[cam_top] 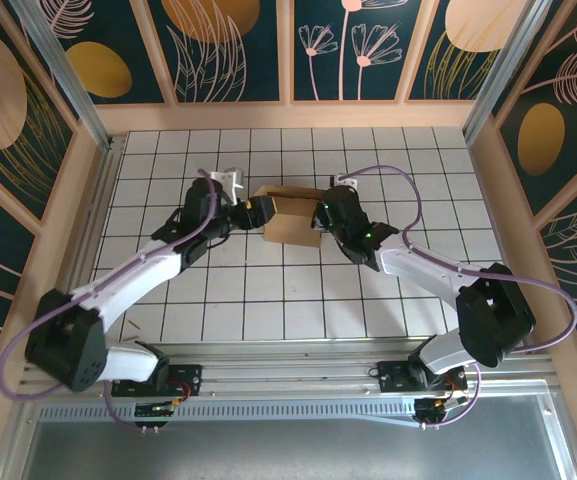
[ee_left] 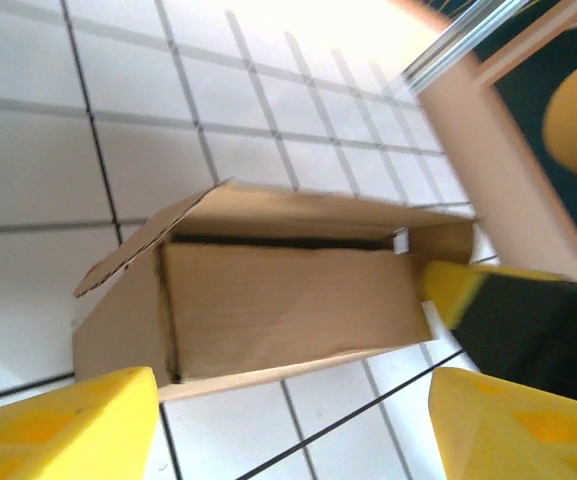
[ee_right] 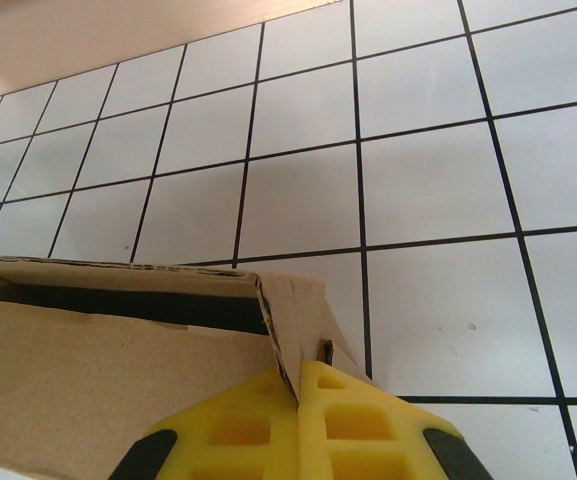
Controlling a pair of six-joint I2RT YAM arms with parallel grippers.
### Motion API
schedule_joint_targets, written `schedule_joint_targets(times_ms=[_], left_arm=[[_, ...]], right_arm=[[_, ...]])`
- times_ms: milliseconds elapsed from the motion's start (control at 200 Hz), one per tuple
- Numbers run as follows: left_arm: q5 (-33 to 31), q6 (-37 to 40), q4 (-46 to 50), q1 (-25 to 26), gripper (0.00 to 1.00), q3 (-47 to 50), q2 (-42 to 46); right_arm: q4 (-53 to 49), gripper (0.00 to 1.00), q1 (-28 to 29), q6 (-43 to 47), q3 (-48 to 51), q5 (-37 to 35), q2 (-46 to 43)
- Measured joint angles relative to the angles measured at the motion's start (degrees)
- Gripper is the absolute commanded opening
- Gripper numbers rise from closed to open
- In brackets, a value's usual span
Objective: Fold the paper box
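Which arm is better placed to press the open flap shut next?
Left, probably: the left end effector is open, facing the paper box and its open flap; the right end effector is shut on a box edge.

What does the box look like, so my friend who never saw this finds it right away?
Find the white tiled table with black lines. Near its middle, the left gripper and right gripper meet at the box. It is plain brown cardboard, unlike the white tiles around it.
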State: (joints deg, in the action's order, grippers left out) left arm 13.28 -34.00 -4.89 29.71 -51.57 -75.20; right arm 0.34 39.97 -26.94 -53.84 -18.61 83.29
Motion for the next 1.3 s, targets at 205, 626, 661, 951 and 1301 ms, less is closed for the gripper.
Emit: schedule_joint_targets(times_ms=[205,626,661,951,1301], left_arm=[[-10.4,17.0,5.4,-0.2,0.58,-2.4,10.5],[6.8,39.2,20.2,-9.6,0.53,-12.9,-5.3],[7.4,39.7,20.5,-10.0,0.51,-13.0,-6.3],[10.8,39.8,20.1,-10.2,0.46,-13.2,-10.4],[13.0,37.0,17.1,-10.2,0.19,-13.3,-13.1]], right_arm=[[-0.3,0.02,0.2,1.8,0.0,0.1,-0.2],[-2.3,0.02,0.2,4.2,-2.0,2.7,0.7],[-2.3,0.02,0.2,4.3,-2.1,2.8,0.9],[-2.8,0.02,0.2,5.0,-2.9,3.7,1.2],[-3.3,0.02,0.3,5.4,-3.2,3.7,1.4]])
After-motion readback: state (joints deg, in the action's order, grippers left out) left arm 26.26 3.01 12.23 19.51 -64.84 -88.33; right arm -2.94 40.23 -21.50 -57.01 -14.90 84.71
